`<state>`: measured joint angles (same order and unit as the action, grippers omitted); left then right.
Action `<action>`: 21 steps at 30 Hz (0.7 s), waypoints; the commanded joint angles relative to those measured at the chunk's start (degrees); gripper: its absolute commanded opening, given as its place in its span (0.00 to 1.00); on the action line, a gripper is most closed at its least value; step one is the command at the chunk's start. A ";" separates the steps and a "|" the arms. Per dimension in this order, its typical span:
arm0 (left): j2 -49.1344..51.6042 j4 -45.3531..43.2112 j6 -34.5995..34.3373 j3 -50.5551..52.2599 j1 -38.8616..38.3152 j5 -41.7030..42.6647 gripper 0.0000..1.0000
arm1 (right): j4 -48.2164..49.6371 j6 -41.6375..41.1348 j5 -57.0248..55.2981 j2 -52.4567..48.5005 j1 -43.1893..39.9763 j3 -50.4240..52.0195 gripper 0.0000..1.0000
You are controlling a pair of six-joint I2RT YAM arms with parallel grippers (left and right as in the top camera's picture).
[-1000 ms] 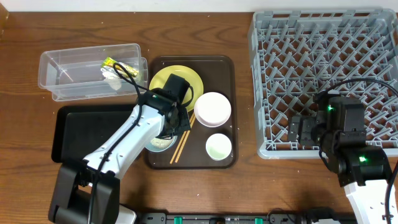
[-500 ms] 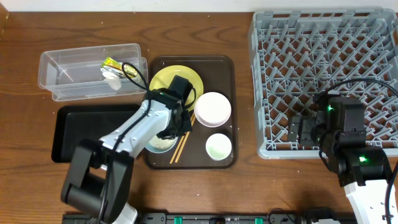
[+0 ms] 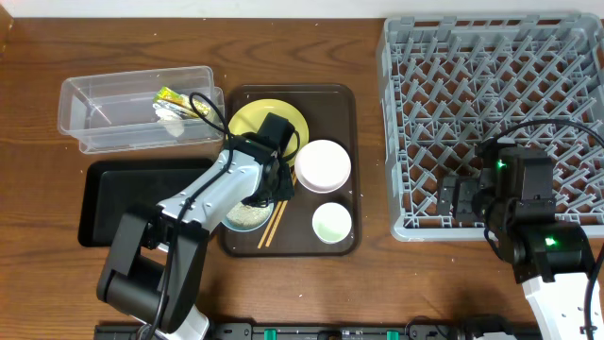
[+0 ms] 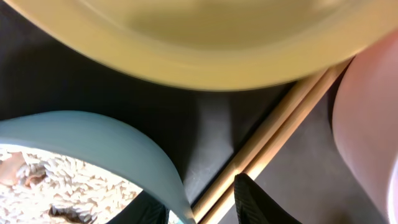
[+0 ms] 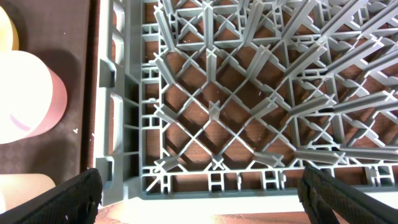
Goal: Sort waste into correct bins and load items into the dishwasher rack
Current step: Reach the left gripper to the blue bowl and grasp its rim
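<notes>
My left gripper (image 3: 271, 194) is low over the dark brown serving tray, its jaws open astride the right rim of the light blue bowl (image 3: 247, 215), one finger inside and one outside. The bowl (image 4: 106, 134) holds white rice scraps (image 4: 50, 180). The wooden chopsticks (image 4: 280, 118) lie just beside the outer finger, and they also show in the overhead view (image 3: 275, 223). The yellow plate (image 3: 253, 121), the whitish bowl (image 3: 323, 164) and the pale green cup (image 3: 332, 223) sit on the same tray. My right gripper (image 5: 202, 199) is wide open and empty over the grey rack's (image 5: 217, 112) front left corner.
The clear tub (image 3: 104, 113) at the back left holds the green-and-orange wrapper (image 3: 175, 97) and a white paper scrap (image 3: 170, 115). The black tray (image 3: 123, 203) lies in front of it. The brown serving tray (image 3: 344, 104) is in the middle and the rack (image 3: 491, 94) on the right.
My left gripper has shifted slightly and settled onto the blue bowl's rim, so the bowl and its rice show more from overhead. The right arm has not moved.
</notes>
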<state>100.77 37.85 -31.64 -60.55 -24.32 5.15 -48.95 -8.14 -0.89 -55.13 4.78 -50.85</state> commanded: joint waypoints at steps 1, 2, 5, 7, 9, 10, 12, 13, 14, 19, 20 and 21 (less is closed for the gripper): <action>0.31 -0.68 0.13 0.33 0.07 -3.48 0.37 | -0.13 -0.59 -0.15 0.04 -1.11 -1.11 0.99; 0.28 -0.76 0.11 0.33 0.07 -3.48 0.37 | -0.13 -0.59 -0.15 0.04 -1.11 -1.11 0.99; 0.28 -0.83 0.11 0.33 0.07 -3.48 0.36 | -0.13 -0.59 -0.15 0.04 -1.11 -1.11 0.99; 0.28 -0.76 0.11 0.33 0.07 -3.45 0.36 | -0.13 -0.59 -0.15 0.04 -1.11 -1.11 0.99; 0.31 -0.39 0.09 0.33 0.07 -3.19 0.30 | -0.13 -0.59 -0.15 0.04 -1.11 -1.11 0.99; 0.31 -0.11 0.11 0.33 -0.04 -3.02 0.25 | -0.13 -0.59 -0.15 0.04 -1.11 -1.11 0.99; 0.31 0.42 0.11 0.33 -0.42 -3.02 0.13 | -0.13 -0.59 -0.15 0.04 -1.11 -1.11 0.99; 0.31 0.48 0.11 0.33 -0.61 -3.02 0.09 | -0.13 -0.59 -0.15 0.04 -1.11 -1.11 0.99; 0.31 0.61 0.11 0.33 -0.90 -3.02 0.07 | -0.13 -0.59 -0.15 0.04 -1.11 -1.11 0.99; 0.28 1.81 0.11 0.31 -2.67 -3.04 0.06 | -0.15 -0.59 -0.15 0.04 -1.11 -1.11 0.99; 0.26 2.23 0.11 0.26 -3.02 -3.04 0.06 | -0.15 -0.59 -0.15 0.04 -1.11 -1.11 0.99; 0.15 2.82 0.11 0.07 -3.26 -3.02 0.06 | -0.15 -0.59 -0.15 0.04 -1.11 -1.11 0.99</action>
<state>100.62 39.72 -31.62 -60.55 -26.59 0.93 -49.01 -8.12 -0.89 -55.13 4.78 -50.87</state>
